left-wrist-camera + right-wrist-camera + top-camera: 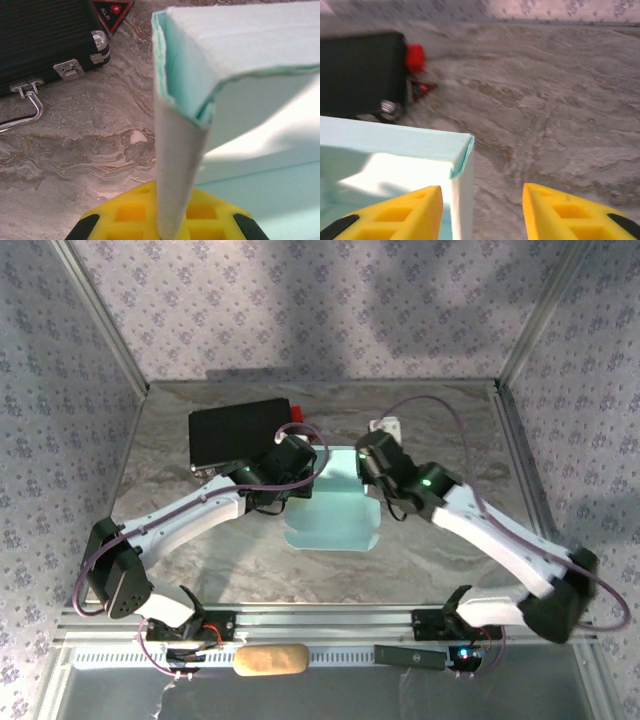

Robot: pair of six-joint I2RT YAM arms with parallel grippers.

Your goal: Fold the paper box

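The marbled tabletop (440, 550) carries a black case (235, 432) with a red object beside it near its far edge, left of the middle. The pale blue paper box (335, 510) lies around the tabletop's middle, its near panel flat and 3 other walls raised to meet at 2 upright corners. The left gripper (170, 220) seems pinched narrow onto 1 wall that runs down between its yellow fingers, though the contact is cut off at the frame's bottom, while the right gripper (480, 210) stands wide apart astride the right corner, clamping nothing.
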